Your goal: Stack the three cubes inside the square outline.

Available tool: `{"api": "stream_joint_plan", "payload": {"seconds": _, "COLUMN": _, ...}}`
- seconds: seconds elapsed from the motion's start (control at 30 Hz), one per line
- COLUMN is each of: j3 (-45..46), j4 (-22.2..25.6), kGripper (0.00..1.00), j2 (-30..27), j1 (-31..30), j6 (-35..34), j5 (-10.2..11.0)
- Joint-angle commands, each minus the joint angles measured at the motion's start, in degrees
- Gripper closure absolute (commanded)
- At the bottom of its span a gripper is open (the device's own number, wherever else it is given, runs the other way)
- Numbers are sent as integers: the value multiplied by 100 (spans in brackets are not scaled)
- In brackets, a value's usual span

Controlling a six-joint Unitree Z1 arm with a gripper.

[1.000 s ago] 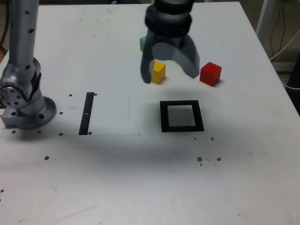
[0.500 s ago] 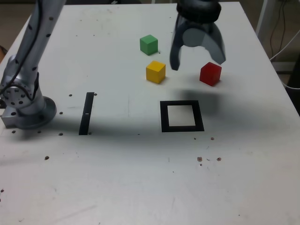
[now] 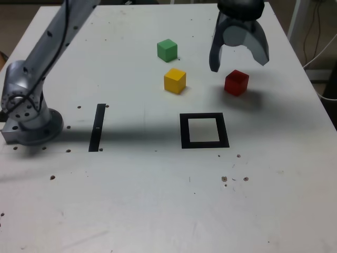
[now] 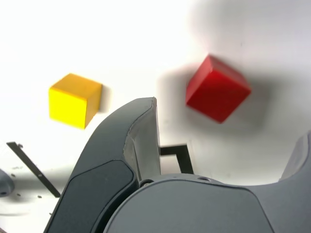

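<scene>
- Starting at the exterior view's left, the arm's base (image 3: 29, 118) sits on the white table (image 3: 131, 211), with the straight black strip (image 3: 97, 127) just to its right; neither plays a part in the stacking, and both sit where they did a second ago.
- Moving right, the green cube (image 3: 167, 50) lies toward the far side and the yellow cube (image 3: 175, 80) just nearer the camera, close together but apart. Both are untouched, so I judge they are waiting their turn. A second ago the gripper hung over the yellow cube and hid most of the green one; now both are in full view.
- Next comes the square outline (image 3: 204, 130), nearer the camera than the cubes and with nothing inside it. No cube has been placed yet, so the task looks to be at its start.
- Furthest right, the red cube (image 3: 236, 83) rests on the table, well apart from the outline.
- The gripper (image 3: 239, 59) hangs just above and behind the red cube, jaws spread wide and holding nothing. The wrist view shows the red cube (image 4: 217, 88) ahead between the spread jaws, turned cornerwise to them, with the yellow cube (image 4: 74, 99) off to one side.
- Across the last second the gripper has travelled from above the yellow cube toward the exterior view's right, arriving over the red one, probably to take it first.
</scene>
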Motion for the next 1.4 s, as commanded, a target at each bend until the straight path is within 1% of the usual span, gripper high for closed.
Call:
{"api": "stream_joint_plan", "payload": {"seconds": 0.0, "j3": -215, "j4": 114, "kGripper": 0, "j2": 133, "j1": 85, "j6": 104, "j5": -9}}
{"api": "stream_joint_plan", "payload": {"seconds": 0.17, "j3": -407, "j4": 159, "kGripper": 0, "j2": 267, "j1": 206, "j6": 238, "j5": -8}}
{"api": "stream_joint_plan", "payload": {"seconds": 0.4, "j3": -449, "j4": 159, "kGripper": 0, "j2": 298, "j1": 244, "j6": 445, "j5": -13}}
{"api": "stream_joint_plan", "payload": {"seconds": 0.47, "j3": -448, "j4": 158, "kGripper": 0, "j2": 294, "j1": 244, "j6": 631, "j5": -32}}
{"api": "stream_joint_plan", "payload": {"seconds": 0.77, "j3": -458, "j4": -1, "kGripper": 0, "j2": 283, "j1": 235, "j6": 2198, "j5": -80}}
{"api": "stream_joint_plan", "payload": {"seconds": 0.9, "j3": -493, "j4": -64, "kGripper": 0, "j2": 271, "j1": 235, "j6": 2580, "j5": -42}}
{"api": "stream_joint_plan", "payload": {"seconds": 1.13, "j3": -518, "j4": -34, "kGripper": 0, "j2": 251, "j1": 230, "j6": 2743, "j5": 147}}
{"api": "stream_joint_plan", "payload": {"seconds": 1.37, "j3": -500, "j4": -66, "kGripper": 0, "j2": 348, "j1": 205, "j6": 2743, "j5": 195}}
